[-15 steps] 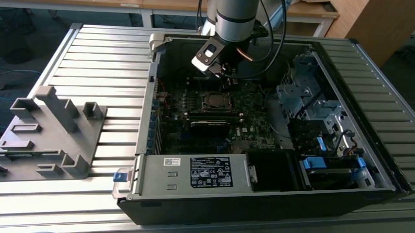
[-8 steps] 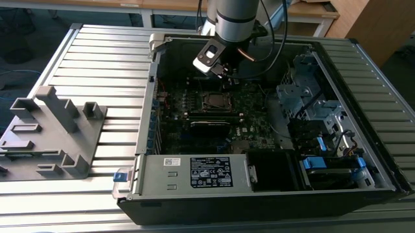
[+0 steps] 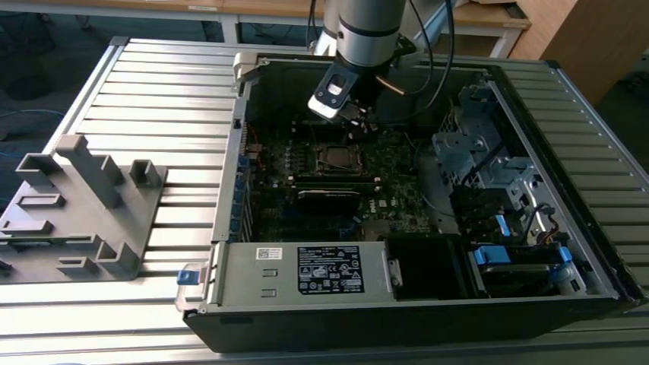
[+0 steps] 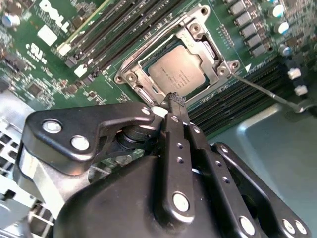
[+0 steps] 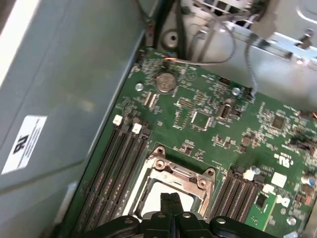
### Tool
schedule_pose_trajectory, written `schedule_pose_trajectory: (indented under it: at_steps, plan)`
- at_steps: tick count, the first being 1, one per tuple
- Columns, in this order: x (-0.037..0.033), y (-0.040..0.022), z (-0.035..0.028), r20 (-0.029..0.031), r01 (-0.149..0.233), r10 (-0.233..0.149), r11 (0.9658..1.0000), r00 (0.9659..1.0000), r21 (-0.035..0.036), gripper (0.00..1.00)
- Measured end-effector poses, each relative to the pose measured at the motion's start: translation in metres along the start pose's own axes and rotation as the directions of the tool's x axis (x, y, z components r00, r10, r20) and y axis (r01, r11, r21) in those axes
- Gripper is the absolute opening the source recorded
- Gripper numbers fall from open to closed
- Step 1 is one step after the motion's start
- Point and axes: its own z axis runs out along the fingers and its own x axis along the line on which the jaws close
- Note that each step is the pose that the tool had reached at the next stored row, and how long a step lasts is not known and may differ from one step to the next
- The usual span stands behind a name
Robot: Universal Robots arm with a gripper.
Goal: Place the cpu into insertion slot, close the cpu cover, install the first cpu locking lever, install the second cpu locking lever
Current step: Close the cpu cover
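The fingers (image 4: 173,119) are pressed together, gripping nothing, their tip at the edge of the cpu cover (image 4: 197,29), lowered around the seated cpu (image 4: 177,73). If the tip slips, the motherboard (image 4: 99,84) could be scratched or the thin locking lever (image 4: 267,92) bent.

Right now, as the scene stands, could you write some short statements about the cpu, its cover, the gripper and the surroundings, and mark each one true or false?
1. The cpu lies in the insertion slot. True.
2. The gripper is wide open. False: it is shut, holding nothing, close to the cover's edge.
3. The cpu cover stands upright. False: it lies flat, and the cpu shows through its window.
4. The computer case rests on a slatted table. True.
5. The grey fixture stands at the exterior view's right of the case. False: it stands at its left.
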Motion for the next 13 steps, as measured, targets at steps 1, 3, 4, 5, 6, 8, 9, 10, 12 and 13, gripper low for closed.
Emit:
schedule_pose_trajectory:
  at_steps: [1,3,4,5,6,8,9,10,12,13]
  plan:
    - [0.0000,0.0000,0.0001,-0.0009,0.018,-0.018,0.9998,0.9998,0.0006,0.11]
    - [0.0000,0.0000,0.0003,-0.0026,0.053,-0.053,0.9986,0.9986,0.0017,0.11]
    - [0.0000,0.0000,0.0004,-0.0034,0.070,-0.070,0.9975,0.9975,0.0022,0.11]
    - [0.0000,0.0000,0.0004,-0.0042,0.087,-0.087,0.9962,0.9962,0.0028,0.11]
    - [0.0000,0.0000,0.0004,-0.0050,0.104,-0.104,0.9946,0.9946,0.0033,0.11]
    - [0.0000,0.0000,0.0006,-0.0068,0.138,-0.138,0.9905,0.9905,0.0043,0.11]
    - [0.0000,0.0000,0.0006,-0.0076,0.155,-0.155,0.9879,0.9879,0.0048,0.11]
    - [0.0000,0.0000,0.0007,-0.0085,0.173,-0.172,0.9850,0.9850,0.0052,0.11]
    - [0.0000,0.0000,0.0009,-0.0105,0.208,-0.208,0.9780,0.9780,0.0061,0.11]
    - [0.0000,0.0000,0.0009,-0.0114,0.225,-0.225,0.9744,0.9744,0.0065,0.11]
